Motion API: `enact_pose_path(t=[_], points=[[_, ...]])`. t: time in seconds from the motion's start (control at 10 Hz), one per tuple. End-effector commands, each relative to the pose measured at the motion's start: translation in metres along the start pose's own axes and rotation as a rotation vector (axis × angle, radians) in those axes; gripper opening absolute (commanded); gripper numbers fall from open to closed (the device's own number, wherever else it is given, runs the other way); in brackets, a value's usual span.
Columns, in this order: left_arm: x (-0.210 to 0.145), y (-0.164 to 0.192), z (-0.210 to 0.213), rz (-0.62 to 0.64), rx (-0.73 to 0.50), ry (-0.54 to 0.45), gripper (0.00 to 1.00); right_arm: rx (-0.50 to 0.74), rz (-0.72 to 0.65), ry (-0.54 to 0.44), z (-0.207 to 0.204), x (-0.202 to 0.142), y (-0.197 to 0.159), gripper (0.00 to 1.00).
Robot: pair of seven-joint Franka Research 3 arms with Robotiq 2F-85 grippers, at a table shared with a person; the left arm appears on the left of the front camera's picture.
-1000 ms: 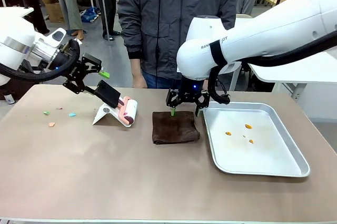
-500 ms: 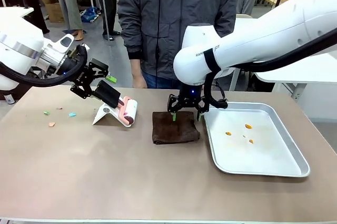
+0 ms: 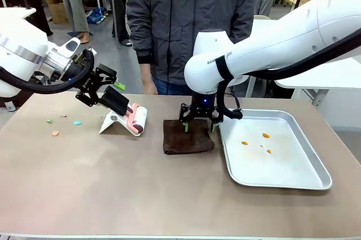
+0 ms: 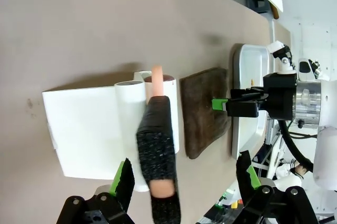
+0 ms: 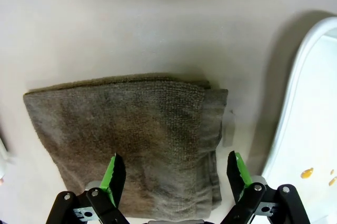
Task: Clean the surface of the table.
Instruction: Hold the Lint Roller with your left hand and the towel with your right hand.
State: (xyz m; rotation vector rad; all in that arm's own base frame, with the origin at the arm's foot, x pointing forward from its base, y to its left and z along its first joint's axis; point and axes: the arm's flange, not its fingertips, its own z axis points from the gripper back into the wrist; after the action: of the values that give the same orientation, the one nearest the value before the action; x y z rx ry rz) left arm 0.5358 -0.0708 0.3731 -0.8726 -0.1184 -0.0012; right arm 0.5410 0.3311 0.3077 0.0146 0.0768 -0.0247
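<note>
The tan table [image 3: 113, 183] bears several small coloured scraps [image 3: 77, 122] at its left. A lint roller [image 3: 137, 119] with a black handle [image 3: 115, 100] rests on a white stand [image 3: 111, 122]. My left gripper [image 3: 104, 84] is open at the handle's upper end. In the left wrist view the handle [image 4: 158, 150] lies between the spread fingers [image 4: 124, 182] of the left gripper [image 4: 184, 179], untouched by the pads. A folded brown cloth [image 3: 187, 136] lies mid-table. My right gripper [image 3: 198, 124] hangs open just over its far edge; the right gripper [image 5: 175, 174] straddles the cloth's right edge.
A silver tray [image 3: 304, 178] with a few orange bits [image 3: 265, 135] sits right of the cloth, close to my right gripper; its rim [image 5: 295, 92] shows in the right wrist view. A person in a dark jacket [image 3: 186, 20] stands at the far edge.
My left gripper has moved right and down onto the roller handle's end. My right gripper has sunk a little closer to the cloth. Both stay open.
</note>
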Motion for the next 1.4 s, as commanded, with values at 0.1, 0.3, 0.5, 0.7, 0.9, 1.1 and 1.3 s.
enact_pose_path(t=[0.1, 0.3, 0.5, 0.7, 0.9, 1.1, 1.3], points=[[-0.007, 0.006, 0.006, 0.027, 0.037, 0.006, 1.0, -0.031, -0.026, -0.009, 0.003, 0.003, 0.005, 1.0], [-0.008, 0.001, -0.001, 0.004, 0.039, 0.021, 1.0, -0.031, -0.024, -0.007, 0.003, 0.004, 0.007, 1.0], [-0.006, -0.001, -0.006, -0.003, 0.038, 0.026, 1.0, -0.036, -0.024, -0.002, 0.003, 0.004, 0.008, 1.0], [-0.007, -0.002, -0.005, -0.001, 0.037, 0.018, 1.0, -0.033, -0.034, 0.001, 0.002, 0.005, 0.007, 1.0], [-0.006, -0.002, -0.006, 0.002, 0.041, 0.022, 1.0, -0.036, -0.035, 0.005, 0.0, 0.006, 0.007, 1.0], [-0.006, -0.001, -0.007, 0.003, 0.038, 0.023, 1.0, -0.048, -0.054, 0.017, -0.004, 0.007, 0.006, 1.0], [-0.005, -0.001, -0.006, 0.003, 0.044, 0.016, 1.0, -0.034, -0.044, 0.025, -0.005, 0.006, 0.005, 0.4]])
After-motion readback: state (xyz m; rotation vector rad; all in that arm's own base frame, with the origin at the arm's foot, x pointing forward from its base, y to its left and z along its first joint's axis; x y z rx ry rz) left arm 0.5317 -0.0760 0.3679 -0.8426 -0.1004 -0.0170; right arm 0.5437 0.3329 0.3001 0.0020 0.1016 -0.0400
